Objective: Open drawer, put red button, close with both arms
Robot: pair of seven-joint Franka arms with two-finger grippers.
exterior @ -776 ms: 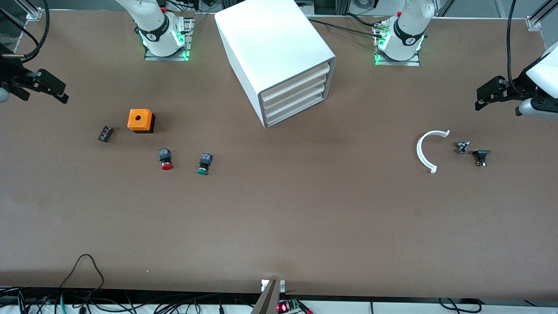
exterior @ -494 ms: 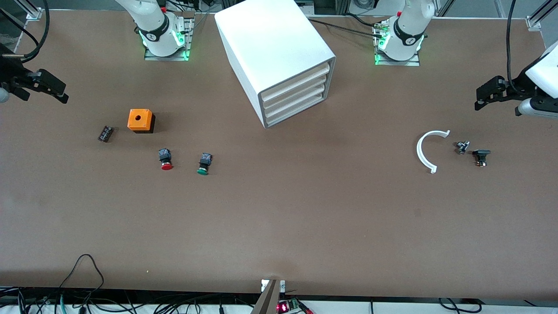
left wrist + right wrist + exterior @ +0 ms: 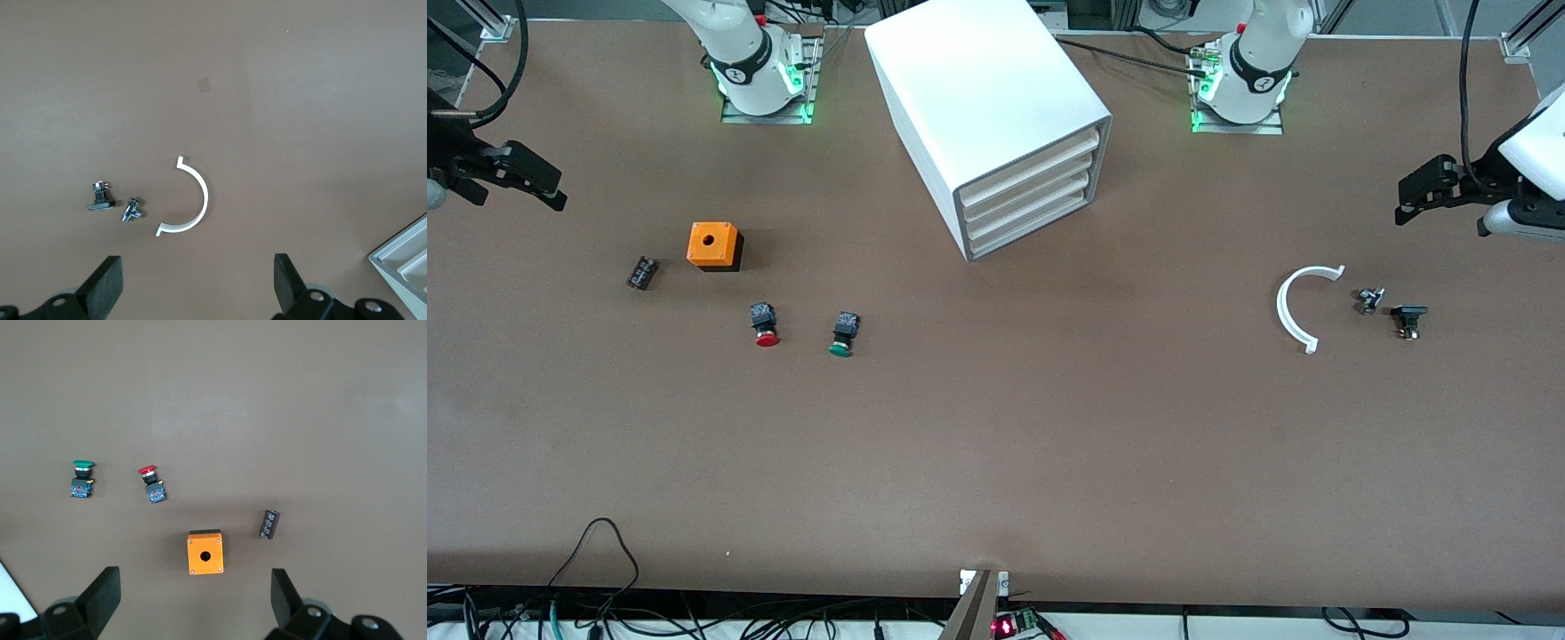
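Standing near the middle of the table (image 3: 996,462), between the two arm bases, the white cabinet (image 3: 983,107) is seen with its grey-rimmed front turned toward the front camera and toward the left arm's end. All four drawers, the top drawer (image 3: 1032,164) among them, are pushed in flush.

The red button (image 3: 765,324) is found lying on its side on the table toward the right arm's end, nearer to the front camera than the orange cube (image 3: 713,245). The green button (image 3: 842,334) lies just beside it, toward the cabinet, the two apart. A small dark cylindrical part (image 3: 641,272), possibly a capacitor, is seen beside the cube, toward the table's end.

The right gripper (image 3: 193,600) is held in the air over the right arm's end of the table, its fingers (image 3: 100,593) spread wide apart and nothing between them. The cube is framed between them in the right wrist view.

The left gripper (image 3: 197,283) is held likewise over the left arm's end of the table, its fingers (image 3: 103,283) wide apart and empty. Below it a white half-ring (image 3: 1296,307) is seen, with a small metal fitting (image 3: 1369,300) and a small black part (image 3: 1408,319) just beside it, well apart from the cabinet.
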